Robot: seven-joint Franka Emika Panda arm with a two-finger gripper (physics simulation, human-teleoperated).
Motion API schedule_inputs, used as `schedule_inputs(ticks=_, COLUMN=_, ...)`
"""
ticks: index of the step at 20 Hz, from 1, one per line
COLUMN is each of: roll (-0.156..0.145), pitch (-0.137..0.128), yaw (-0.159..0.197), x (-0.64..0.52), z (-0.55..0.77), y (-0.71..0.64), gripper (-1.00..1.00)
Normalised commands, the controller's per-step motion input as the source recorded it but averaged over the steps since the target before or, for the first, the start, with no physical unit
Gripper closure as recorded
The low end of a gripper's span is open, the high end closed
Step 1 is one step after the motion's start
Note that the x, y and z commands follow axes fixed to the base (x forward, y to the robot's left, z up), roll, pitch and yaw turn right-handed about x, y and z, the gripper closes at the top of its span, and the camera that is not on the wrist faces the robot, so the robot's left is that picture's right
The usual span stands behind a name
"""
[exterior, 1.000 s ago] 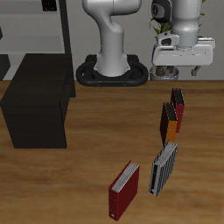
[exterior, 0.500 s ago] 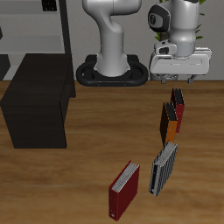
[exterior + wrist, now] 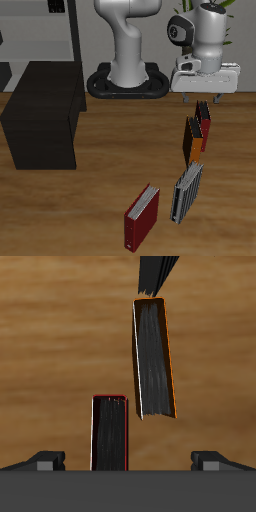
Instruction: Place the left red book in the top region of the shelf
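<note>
**End Effector Lowered Over the Left Red Book**

A wooden bench [image 3: 100, 200] is shown, with the robot's base at its back and the low black shelf [image 3: 45, 115] set well apart from the books. A tall grey rack [image 3: 35, 30] is seen behind the shelf.

Over the last second the end effector [image 3: 207, 98] has been brought down and slightly nearer the table's front edge, so that it now hangs directly above the pair of books standing farthest back. This is judged to be the approach to the grasp; the lift and the carry to the shelf are not yet begun.

The left red book [image 3: 205, 118] is found upright on the bench, touching or just beside the orange book [image 3: 192, 140], which stands a little nearer the front. In the wrist view the red book [image 3: 110, 433] is seen between the two fingertips [image 3: 45, 459], with the orange book [image 3: 155, 356] beyond it. The fingers are spread wide and nothing is held or touched.

A second red book [image 3: 142, 217] and a grey book [image 3: 187, 192] are left near the front edge, untouched.
</note>
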Motion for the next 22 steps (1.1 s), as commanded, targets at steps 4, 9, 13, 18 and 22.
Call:
schedule_inputs(ticks=4, roll=0.010, pitch=-0.009, yaw=0.064, x=-0.03, z=-0.27, y=0.08, gripper=-1.00)
schedule_inputs(ticks=9, roll=-0.012, pitch=0.004, yaw=0.014, x=-0.02, z=-0.28, y=0.06, gripper=-1.00)
schedule_inputs(ticks=13, roll=0.019, pitch=0.033, yaw=0.007, x=-0.04, z=-0.25, y=0.07, gripper=-1.00)
schedule_inputs(ticks=18, roll=0.001, pitch=0.016, yaw=0.011, x=-0.02, z=-0.17, y=0.00, gripper=-1.00)
schedule_inputs(ticks=22, roll=0.026, pitch=0.020, yaw=0.017, x=-0.03, z=-0.24, y=0.06, gripper=-1.00)
